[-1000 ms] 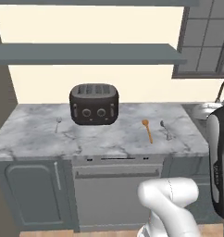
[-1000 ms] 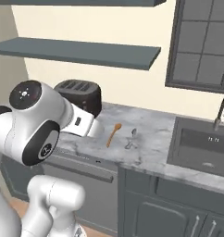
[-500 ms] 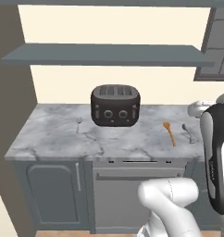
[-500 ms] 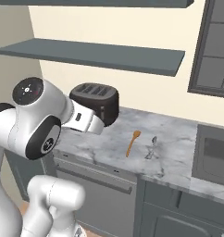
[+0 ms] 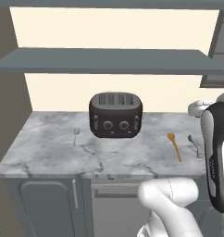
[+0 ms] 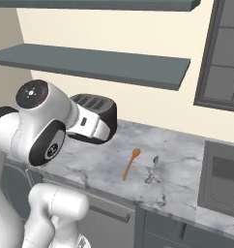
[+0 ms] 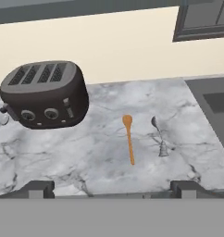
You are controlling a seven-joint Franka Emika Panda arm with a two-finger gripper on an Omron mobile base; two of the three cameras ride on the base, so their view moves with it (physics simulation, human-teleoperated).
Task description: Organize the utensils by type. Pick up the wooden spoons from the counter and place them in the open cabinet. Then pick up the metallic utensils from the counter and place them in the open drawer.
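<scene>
The claw [image 7: 112,187] is hanging wide apart over the table's [image 7: 95,152] front edge, gripping nothing. A wooden spoon [image 7: 128,137] is lying flat on the marble, a metal spoon [image 7: 158,135] just beside it, the black toaster [image 7: 43,94] sitting well off to their side.

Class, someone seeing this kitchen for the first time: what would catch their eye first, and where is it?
Probably the black toaster at the back of the marble counter. Next, the orange wooden spoon lying flat to its right, with a small metal spoon just beyond it.
</scene>
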